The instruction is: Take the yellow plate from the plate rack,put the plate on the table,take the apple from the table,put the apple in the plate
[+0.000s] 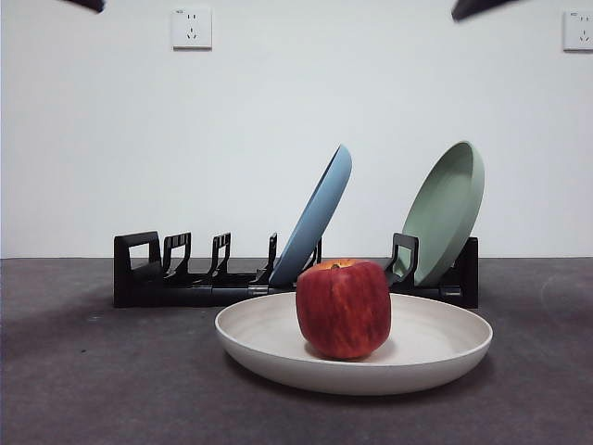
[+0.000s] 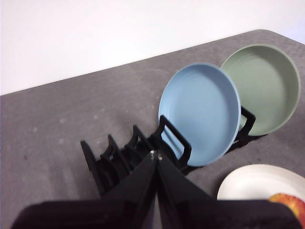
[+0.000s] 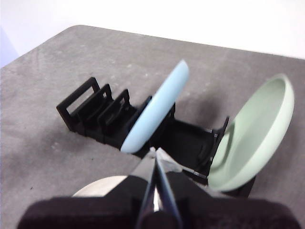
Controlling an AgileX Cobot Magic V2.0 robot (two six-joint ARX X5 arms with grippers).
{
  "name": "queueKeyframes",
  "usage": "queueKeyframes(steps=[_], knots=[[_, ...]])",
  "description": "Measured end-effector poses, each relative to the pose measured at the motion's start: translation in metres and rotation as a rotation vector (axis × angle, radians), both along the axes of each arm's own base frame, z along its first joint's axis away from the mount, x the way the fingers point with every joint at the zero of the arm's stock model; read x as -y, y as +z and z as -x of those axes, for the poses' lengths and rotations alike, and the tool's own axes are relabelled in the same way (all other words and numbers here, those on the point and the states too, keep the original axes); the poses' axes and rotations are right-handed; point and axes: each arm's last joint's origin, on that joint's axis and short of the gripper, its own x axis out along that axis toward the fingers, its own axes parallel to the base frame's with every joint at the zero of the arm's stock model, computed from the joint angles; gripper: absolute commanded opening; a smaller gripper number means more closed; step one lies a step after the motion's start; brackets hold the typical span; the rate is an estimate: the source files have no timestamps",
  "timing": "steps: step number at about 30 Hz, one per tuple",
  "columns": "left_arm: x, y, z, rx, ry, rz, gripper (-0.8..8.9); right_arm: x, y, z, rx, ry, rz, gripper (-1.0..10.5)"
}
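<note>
Both pincers (image 2: 156,155) (image 3: 153,151) clenched empty; front view alone shows apple (image 1: 344,308) whole (on yellow plate (image 1: 435,357)).

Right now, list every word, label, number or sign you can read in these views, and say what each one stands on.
Nothing can be read.
Left wall socket: tiny mark at its top, too small to read.
Right wall socket: the same, too small.
The yellow plate, apple, plate rack, blue plate and green plate: no text.

Left gripper (image 2: 156,157) fingers closed above plate rack (image 2: 143,155); apple (image 2: 290,206) on yellow plate (image 2: 252,183).
</note>
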Motion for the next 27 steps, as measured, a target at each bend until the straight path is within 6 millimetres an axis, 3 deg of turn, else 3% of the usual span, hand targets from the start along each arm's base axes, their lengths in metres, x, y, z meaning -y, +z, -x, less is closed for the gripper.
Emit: queueKeyframes(steps=[5, 12, 19, 27], knots=[[-0.008, -0.043, 0.026, 0.002, 0.010, 0.034, -0.09, 0.006, -0.049, 0.018, -0.014, -0.010, -0.049, -0.2], [-0.016, -0.084, 0.044, -0.019, 0.054, 0.050, -0.09, 0.014, -0.101, 0.040, -0.064, -0.087, -0.043, -0.2], [-0.018, -0.090, 0.048, -0.013, 0.071, 0.058, -0.03, 0.016, -0.107, 0.045, -0.064, -0.113, -0.056, 0.0], [-0.019, -0.101, 0.051, -0.130, 0.075, 0.011, -0.03, 0.016, -0.107, 0.045, -0.073, -0.120, -0.072, 0.0]])
